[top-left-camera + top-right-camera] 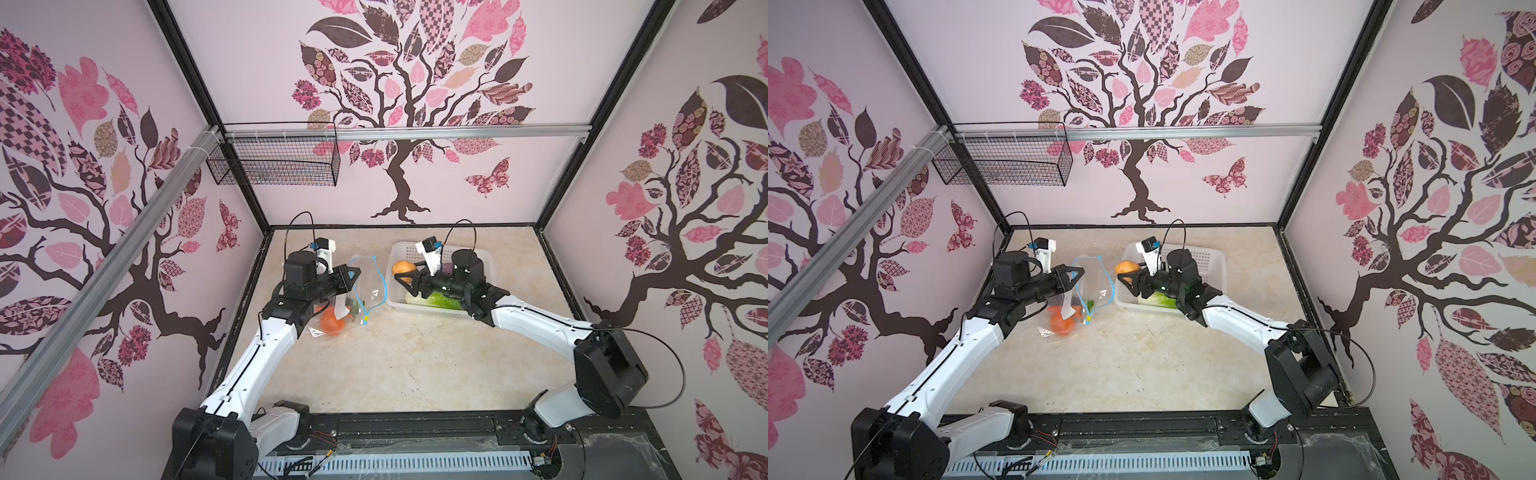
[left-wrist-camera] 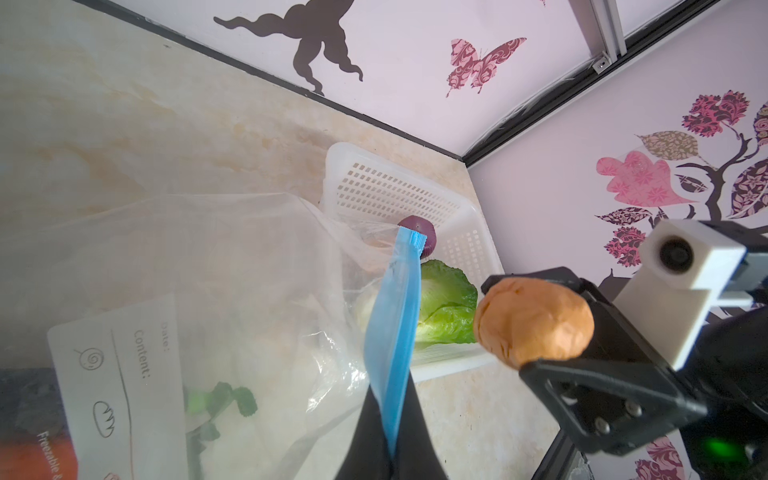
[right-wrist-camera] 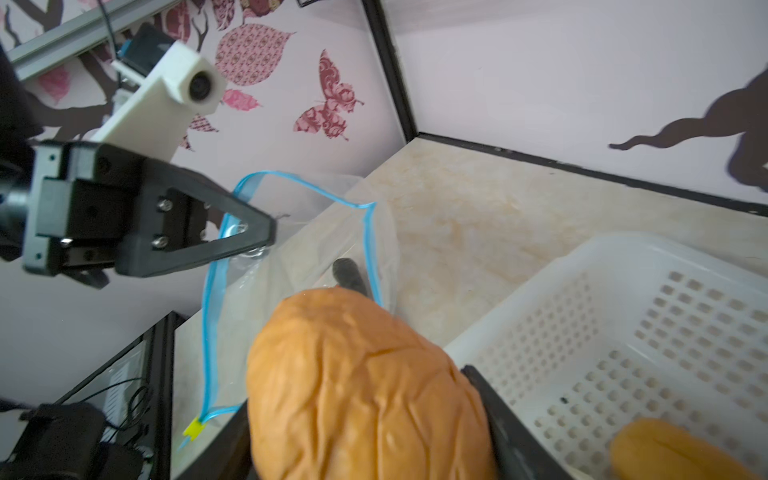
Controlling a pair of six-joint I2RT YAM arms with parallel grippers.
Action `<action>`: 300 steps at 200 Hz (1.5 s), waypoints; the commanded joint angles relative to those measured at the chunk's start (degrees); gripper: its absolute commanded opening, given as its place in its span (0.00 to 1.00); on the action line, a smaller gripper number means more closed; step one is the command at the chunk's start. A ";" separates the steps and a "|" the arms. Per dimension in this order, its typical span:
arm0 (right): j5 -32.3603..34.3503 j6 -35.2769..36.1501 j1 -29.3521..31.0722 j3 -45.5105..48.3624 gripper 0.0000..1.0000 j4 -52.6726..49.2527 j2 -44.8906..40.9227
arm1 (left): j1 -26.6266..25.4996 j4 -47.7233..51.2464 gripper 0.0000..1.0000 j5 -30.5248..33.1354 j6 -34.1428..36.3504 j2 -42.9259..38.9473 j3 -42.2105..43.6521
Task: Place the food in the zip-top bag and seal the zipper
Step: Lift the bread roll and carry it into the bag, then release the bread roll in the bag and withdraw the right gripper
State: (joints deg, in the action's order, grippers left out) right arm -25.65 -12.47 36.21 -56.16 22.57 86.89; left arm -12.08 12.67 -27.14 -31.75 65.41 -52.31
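The clear zip-top bag [image 1: 353,297] lies left of centre, its mouth held up and agape. My left gripper [image 2: 390,449] is shut on the light blue zipper [image 2: 395,332]; the yellow slider [image 3: 193,428] sits at the strip's near end. Inside the bag are the orange pumpkin [image 1: 331,322] and the carrot's green top [image 2: 224,401]. My right gripper [image 3: 361,419] is shut on a tan potato [image 3: 365,386], held in the air between the basket's left rim and the bag's mouth [image 3: 291,257]. In both top views the potato [image 1: 1128,267] hangs right of the left gripper [image 1: 1080,273].
The white perforated basket [image 1: 415,309] stands right of the bag and holds the green cabbage [image 2: 446,303], the purple onion [image 2: 419,232] and another potato [image 3: 673,453]. A black wire basket [image 1: 274,162] hangs on the back wall. Black frame rails edge the table.
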 commanded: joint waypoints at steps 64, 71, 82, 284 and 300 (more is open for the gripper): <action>0.19 0.96 6.20 -8.00 0.47 0.04 9.65 | -1.16 -2.30 0.00 -2.75 -0.95 -0.38 0.11; 0.37 0.89 6.37 -8.53 0.46 0.10 10.66 | -1.53 -2.30 0.00 -2.84 -1.03 -0.49 0.18; 0.12 0.49 6.59 -9.43 0.46 0.09 11.96 | -2.04 -2.29 0.00 -3.04 -0.90 -0.53 0.12; 14.51 6.49 12.26 -18.32 0.79 -8.88 21.72 | -2.69 -1.77 0.00 -1.00 -0.51 -0.79 0.46; 13.92 6.41 12.27 -17.62 0.84 -8.47 20.43 | -2.56 -1.75 0.00 -0.68 -0.54 -0.98 0.46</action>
State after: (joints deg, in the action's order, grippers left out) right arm -11.60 -6.98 48.21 -73.12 14.70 107.81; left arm -14.68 12.12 -28.47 -32.84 65.41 -52.29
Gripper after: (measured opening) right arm 0.814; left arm 0.050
